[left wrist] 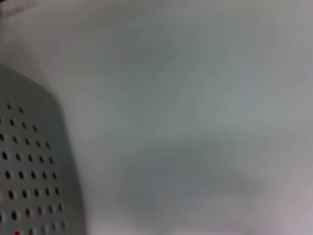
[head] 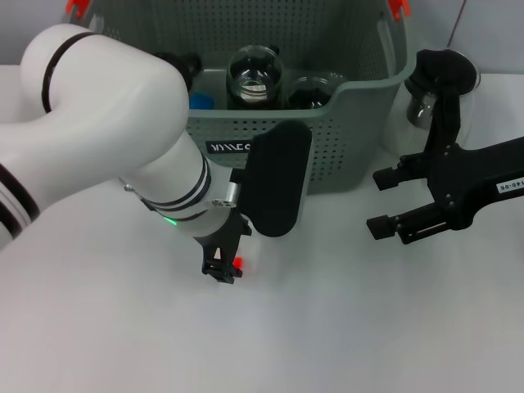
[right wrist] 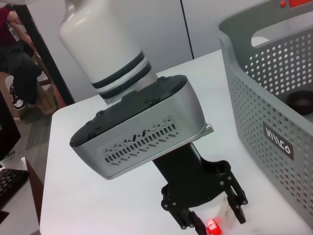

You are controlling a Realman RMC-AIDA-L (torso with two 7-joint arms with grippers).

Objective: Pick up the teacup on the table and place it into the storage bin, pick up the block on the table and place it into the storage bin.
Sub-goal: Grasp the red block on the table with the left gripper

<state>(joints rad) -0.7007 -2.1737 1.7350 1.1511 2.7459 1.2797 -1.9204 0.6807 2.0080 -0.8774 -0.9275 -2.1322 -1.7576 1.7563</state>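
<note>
My left gripper (head: 221, 267) is down at the table in front of the storage bin (head: 348, 147), a grey-green perforated basket with a black label (head: 230, 147). A small red block (head: 238, 263) lies at its fingertips. In the right wrist view the left gripper (right wrist: 211, 215) stands open with the red block (right wrist: 211, 226) between its fingers, closer to one of them. Glass teacups (head: 255, 78) lie inside the bin. My right gripper (head: 381, 201) is open and empty, above the table to the right of the bin.
A glass object (head: 419, 111) stands by the bin's right corner, partly behind my right arm. A blue item (head: 201, 101) lies in the bin. The bin's wall shows in the left wrist view (left wrist: 29, 166) and the right wrist view (right wrist: 274, 98). White table (head: 344, 327) lies in front.
</note>
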